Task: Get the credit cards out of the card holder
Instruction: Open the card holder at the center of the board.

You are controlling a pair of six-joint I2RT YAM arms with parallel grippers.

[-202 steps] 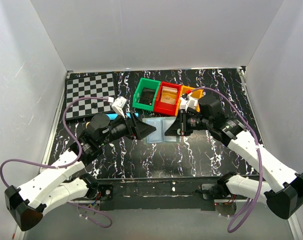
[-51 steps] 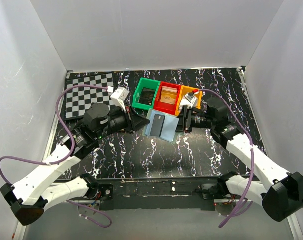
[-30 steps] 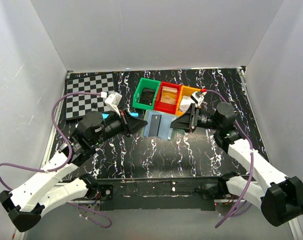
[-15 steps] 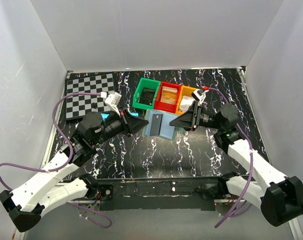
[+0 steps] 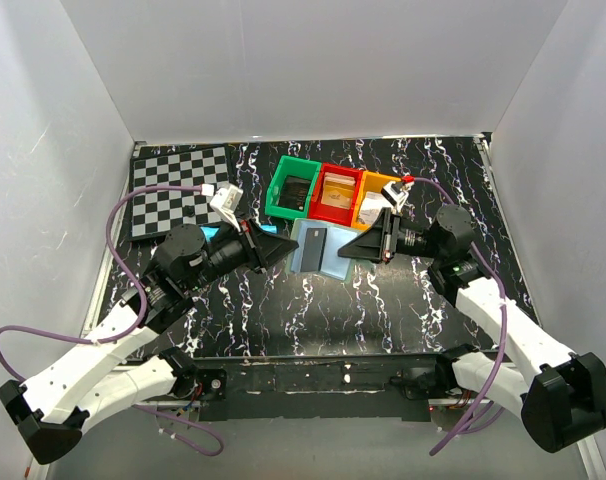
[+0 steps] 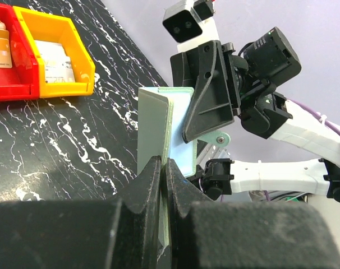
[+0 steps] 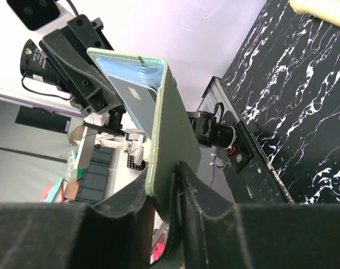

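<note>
Holding the card holder (image 5: pixel 320 249) spread open just in front of the green bin (image 5: pixel 291 187), red bin (image 5: pixel 335 195) and orange bin (image 5: pixel 375 200), seemingly raised off the table (image 5: pixel 313 310), 1 panel per arm. Noting left gripper (image 5: pixel 281 246) clamped tight on the edge of the left panel, jaws all but touching in the left wrist view. Noting right gripper (image 5: pixel 351 249) closed on the edge of the right panel, grey-green cover pinched between its 2 fingers in the right wrist view. Judging step in hand as presenting the holder open, no card out yet: 1 dark credit card (image 5: pixel 315 242) lying against the pale-blue lining of the left panel. Judging next move as freeing 1 gripper, probably the left, then pinching the card by an exposed edge and sliding it out against a steady hold from the other arm; risking a sagging or folding holder on release. Seeing the card face from the top external and right wrist views only. Seeing the holder nearly edge-on from both wrist views: good for grip contact, the left one no use for the card. Unable to tell from any view about further cards behind it.
</note>
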